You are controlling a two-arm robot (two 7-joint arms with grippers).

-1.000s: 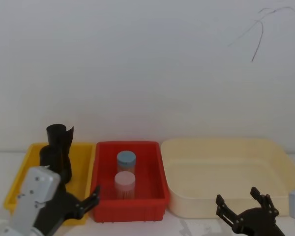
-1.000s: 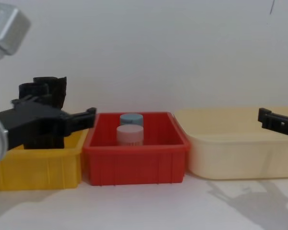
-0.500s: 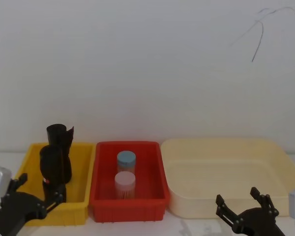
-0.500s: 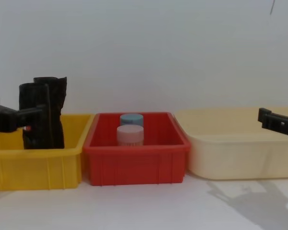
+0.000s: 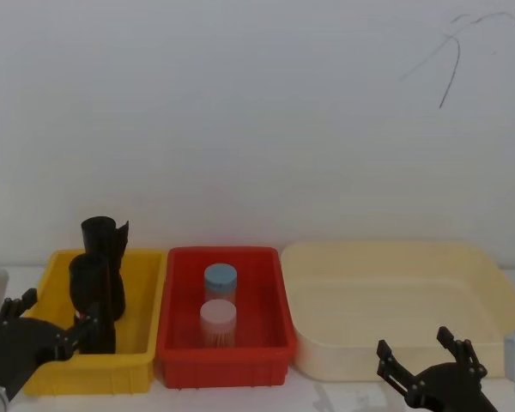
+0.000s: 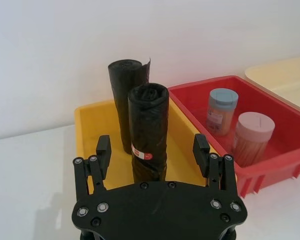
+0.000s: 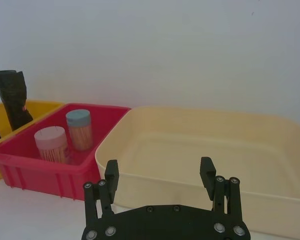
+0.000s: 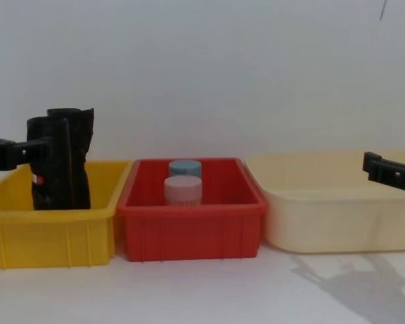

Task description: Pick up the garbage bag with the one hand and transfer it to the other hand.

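Barely begun, with the garbage bag (image 5: 96, 283) upright in the yellow bin (image 5: 112, 371), ungrasped just ahead of the released left end effector (image 6: 152, 145), and pickup plus handover to the equally released right end effector (image 7: 160, 172) yet to do.

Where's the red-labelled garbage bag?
The garbage bag stands upright in the yellow bin, on the robot's left, in front of a second black roll.

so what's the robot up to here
The left claw is open and lined up on the nearer garbage bag, which stands upright in the yellow bin in front of a second roll. It has not gripped the bag yet. The right claw sits open in front of the cream tray.
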